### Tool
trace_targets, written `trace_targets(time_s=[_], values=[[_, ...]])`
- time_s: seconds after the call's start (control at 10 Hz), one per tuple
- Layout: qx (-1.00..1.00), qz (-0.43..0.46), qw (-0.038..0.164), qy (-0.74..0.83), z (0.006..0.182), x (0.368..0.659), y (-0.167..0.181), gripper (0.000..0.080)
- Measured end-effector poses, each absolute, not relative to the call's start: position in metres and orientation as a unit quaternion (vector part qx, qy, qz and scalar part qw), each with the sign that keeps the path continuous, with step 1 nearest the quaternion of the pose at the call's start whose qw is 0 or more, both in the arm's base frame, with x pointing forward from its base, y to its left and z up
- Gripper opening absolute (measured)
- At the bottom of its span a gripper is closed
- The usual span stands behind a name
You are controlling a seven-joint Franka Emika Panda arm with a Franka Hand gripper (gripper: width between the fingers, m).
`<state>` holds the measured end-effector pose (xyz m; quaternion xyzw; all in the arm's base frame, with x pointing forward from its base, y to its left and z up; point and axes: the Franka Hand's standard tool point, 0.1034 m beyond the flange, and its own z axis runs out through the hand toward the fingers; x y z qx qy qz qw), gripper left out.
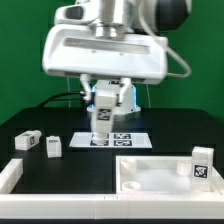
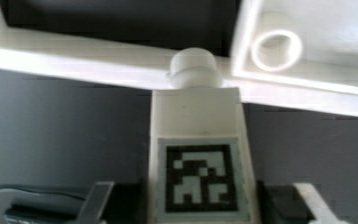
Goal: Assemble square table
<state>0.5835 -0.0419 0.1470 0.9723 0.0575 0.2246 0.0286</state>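
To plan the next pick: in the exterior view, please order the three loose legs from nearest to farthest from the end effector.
1. Inner left leg, on the exterior view's left.
2. Outer left leg, farther that way.
3. Right leg, exterior view's far right, by the tabletop.
The end effector holds the fourth leg.

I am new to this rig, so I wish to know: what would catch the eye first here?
The gripper at the centre, holding a tagged white leg upright between its fingers. Next, the square table slab at the exterior view's lower right, with another leg standing at its right end.
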Motion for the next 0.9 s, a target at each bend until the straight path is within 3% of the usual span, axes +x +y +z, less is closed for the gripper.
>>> trace_targets(time_s=[0.4,0.9], values=[[0.964,0.264,0.008,0.025,0.139,0.596,-0.016,0.0291],[0.962,0.273,0.008,0.011,0.133,0.599,-0.009,0.0291]])
